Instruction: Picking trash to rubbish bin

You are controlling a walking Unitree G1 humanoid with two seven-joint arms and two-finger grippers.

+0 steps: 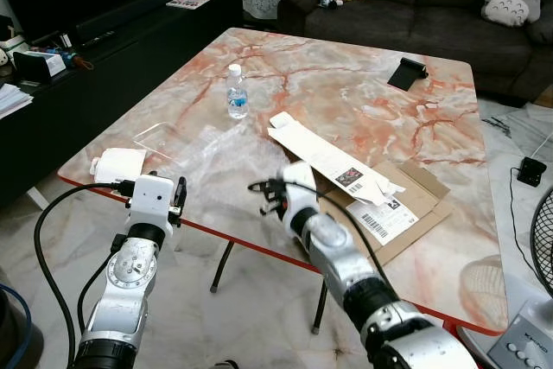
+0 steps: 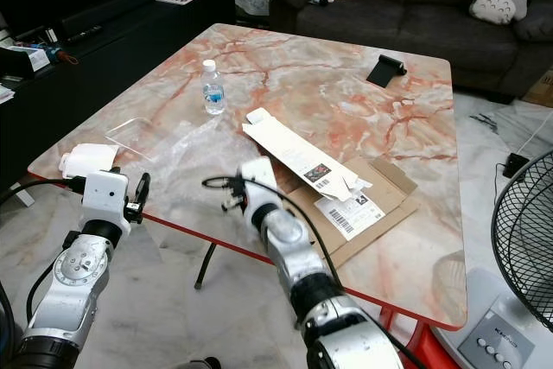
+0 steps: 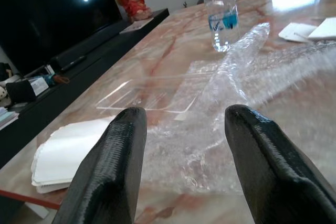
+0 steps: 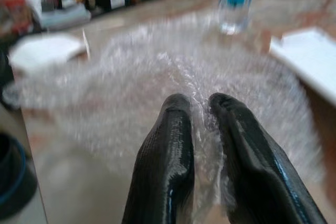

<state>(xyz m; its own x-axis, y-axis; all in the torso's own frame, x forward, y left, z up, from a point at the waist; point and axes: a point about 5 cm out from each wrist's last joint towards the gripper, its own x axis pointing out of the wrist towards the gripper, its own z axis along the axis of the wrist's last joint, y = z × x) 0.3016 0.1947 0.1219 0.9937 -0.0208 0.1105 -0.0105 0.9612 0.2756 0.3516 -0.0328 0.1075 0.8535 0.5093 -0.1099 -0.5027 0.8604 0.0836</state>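
A crumpled sheet of clear bubble wrap [image 1: 210, 149] lies on the marble table [image 1: 346, 92] near its front left edge. My right gripper [image 1: 266, 196] reaches over the front edge, and in the right wrist view its fingers [image 4: 173, 129] are shut on a fold of the bubble wrap [image 4: 157, 66]. My left gripper [image 1: 179, 194] hovers at the table's front left edge, open, with the wrap [image 3: 236, 77] lying just ahead of its fingers [image 3: 115, 161]. A small water bottle [image 1: 236, 92] stands upright beyond the wrap.
A stack of white napkins [image 1: 117, 164] and a clear plastic tray [image 1: 160, 137] sit by the left corner. A long white carton [image 1: 320, 153] lies on flattened cardboard [image 1: 419, 205] to the right. A black object [image 1: 407, 73] lies far back. A fan [image 1: 540, 248] stands on the floor at right.
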